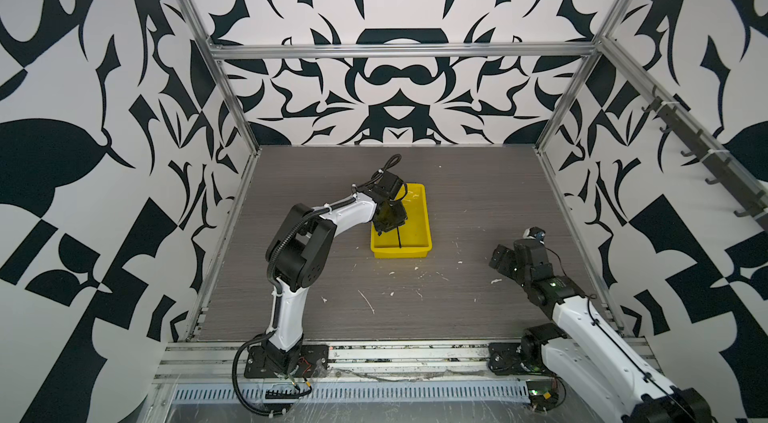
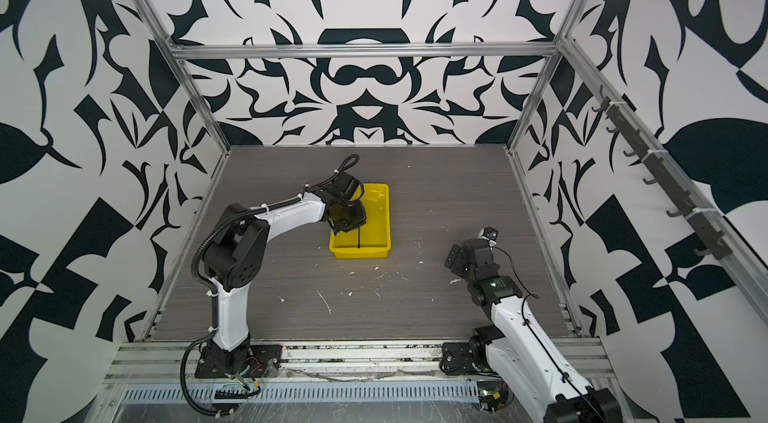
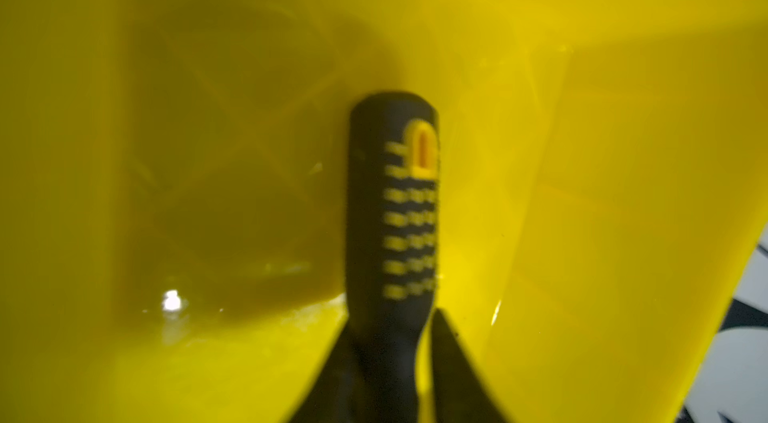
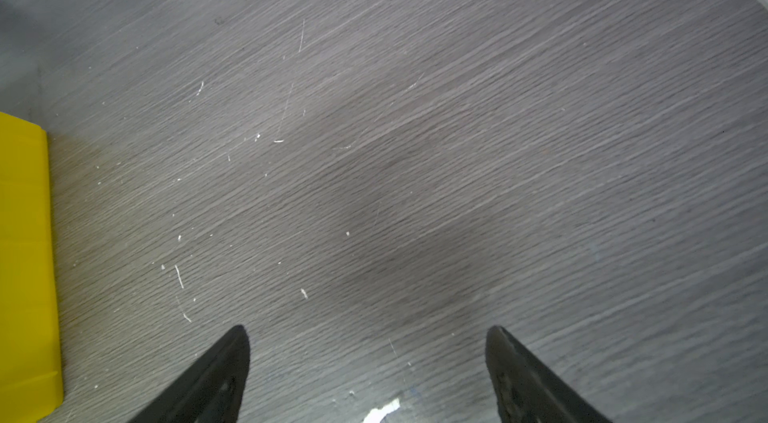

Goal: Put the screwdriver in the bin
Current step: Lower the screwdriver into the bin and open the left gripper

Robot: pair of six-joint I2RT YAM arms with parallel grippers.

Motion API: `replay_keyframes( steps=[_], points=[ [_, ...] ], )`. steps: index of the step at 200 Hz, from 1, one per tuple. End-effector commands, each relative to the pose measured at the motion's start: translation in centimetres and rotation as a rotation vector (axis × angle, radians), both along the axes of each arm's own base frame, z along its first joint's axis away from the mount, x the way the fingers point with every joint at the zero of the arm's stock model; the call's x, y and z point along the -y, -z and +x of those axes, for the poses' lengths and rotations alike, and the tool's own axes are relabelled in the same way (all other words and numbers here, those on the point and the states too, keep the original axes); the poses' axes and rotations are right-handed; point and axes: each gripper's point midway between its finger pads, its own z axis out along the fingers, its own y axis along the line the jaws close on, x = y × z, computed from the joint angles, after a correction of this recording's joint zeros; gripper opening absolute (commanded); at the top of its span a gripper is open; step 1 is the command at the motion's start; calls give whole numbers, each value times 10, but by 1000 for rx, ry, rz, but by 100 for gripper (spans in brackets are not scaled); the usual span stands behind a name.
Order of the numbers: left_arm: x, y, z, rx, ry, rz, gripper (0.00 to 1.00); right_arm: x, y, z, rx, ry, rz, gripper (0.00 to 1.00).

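Left jaws clamped on the screwdriver (image 3: 392,209), inside the bin (image 1: 415,252).
I'm holding its shaft lengthwise along the bin; right jaws are standing apart, well away.

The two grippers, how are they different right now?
The left gripper is shut on the screwdriver, while the right gripper is open and holds nothing. The left gripper points into the yellow bin, while the right gripper hangs over the table beside the bin. Both have dark, pointed fingers.
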Motion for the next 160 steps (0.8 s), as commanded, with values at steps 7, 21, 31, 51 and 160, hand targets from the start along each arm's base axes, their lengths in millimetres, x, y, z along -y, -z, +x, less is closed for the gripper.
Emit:
replay_keyframes(
  steps=[7,21,31,51,160],
  points=[
    [8,-4,7,-9,-10,-6,5,-2,-14,8,42,4,8,92],
    [6,-6,10,-3,-6,13,0,-2,-15,9,51,2,11,92],
    [2,-9,12,9,-9,39,0,-2,-15,9,55,2,12,92],
    [-5,-17,18,47,-17,83,0,-3,-15,10,53,-1,12,92],
    [-13,-9,35,73,-30,165,32,-3,-15,9,47,-4,12,92]
  ],
)
